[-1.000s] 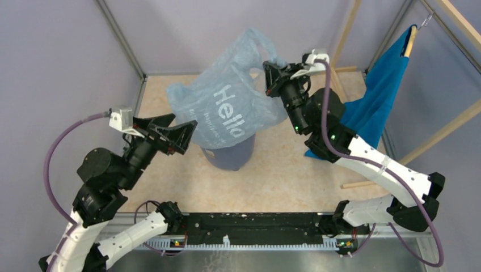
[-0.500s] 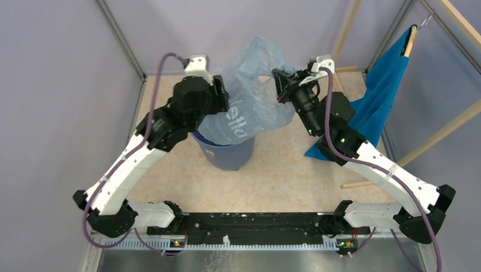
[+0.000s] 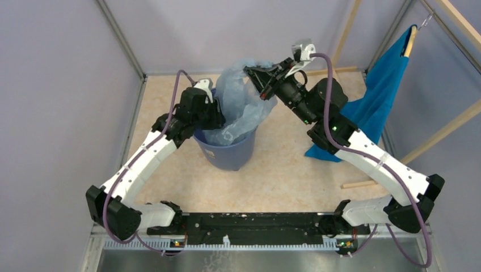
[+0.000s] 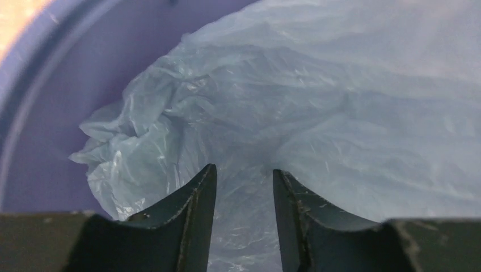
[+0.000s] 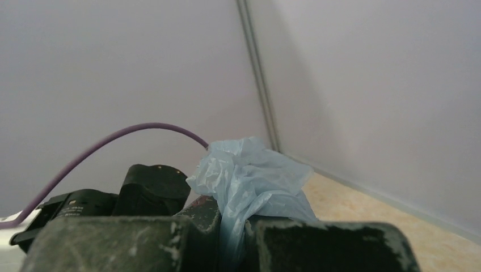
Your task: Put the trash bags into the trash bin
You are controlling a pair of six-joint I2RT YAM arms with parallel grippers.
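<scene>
The pale-blue translucent trash bag (image 3: 241, 105) hangs partly inside the round blue trash bin (image 3: 227, 153), its top bunched above the rim. My right gripper (image 3: 256, 76) is shut on the bag's upper edge above the bin's far right side; the film (image 5: 249, 181) is pinched between its fingers. My left gripper (image 3: 218, 116) reaches into the bin from the left. Its fingers (image 4: 195, 209) are open, with crumpled bag film (image 4: 317, 124) just in front of them and the bin's inner wall (image 4: 68, 85) to the left.
A teal-blue cloth (image 3: 380, 96) hangs on a wooden hanger at the right, close behind my right arm. A wooden frame (image 3: 420, 147) stands at the right. Grey walls enclose the beige floor (image 3: 283, 170).
My left arm moved right and lowered into the bin. My right gripper moved slightly left with the bag, which dropped further into the bin.
</scene>
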